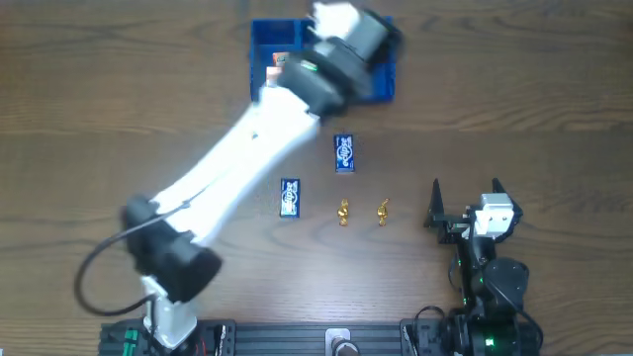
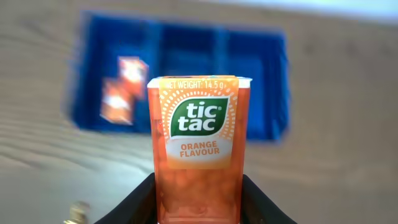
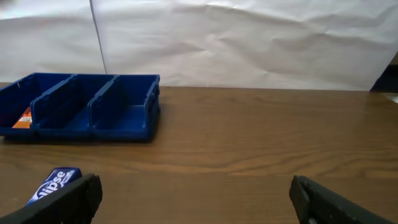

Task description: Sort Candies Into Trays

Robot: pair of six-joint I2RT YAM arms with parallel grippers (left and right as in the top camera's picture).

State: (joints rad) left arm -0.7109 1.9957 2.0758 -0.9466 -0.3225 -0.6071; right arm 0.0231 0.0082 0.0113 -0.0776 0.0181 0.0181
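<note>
1. The orange candy box [image 2: 199, 146] is pinched between the fingers [image 2: 134, 205] of the left gripper [image 2: 199, 208]. It is held clear of the table, label facing the wrist camera.
2. The box's long axis runs lengthwise out from the fingers. The pads press on its two narrow sides.
3. The blue tray [image 1: 265, 35] lies just beyond the held box, at the far edge of the table. It has three compartments side by side.
4. Two orange packs [image 2: 118, 90] already lie in the end compartment on the left arm's side. The other two compartments look bare.
5. Judgement: the matching compartment is offset sideways from the box, toward the left. The release calls for a short lateral shift before lowering.
6. Two blue packs [image 1: 344, 153] [image 1: 290, 198] and three gold candies [image 1: 343, 213] [image 1: 383, 211] lie unsorted on the table [image 1: 534, 119], between the tray and the arm bases.
7. The right gripper [image 1: 465, 196] sits raised near its base, fingers spread wide and holding nothing. It stands beside the gold candies, well apart from the tray.
</note>
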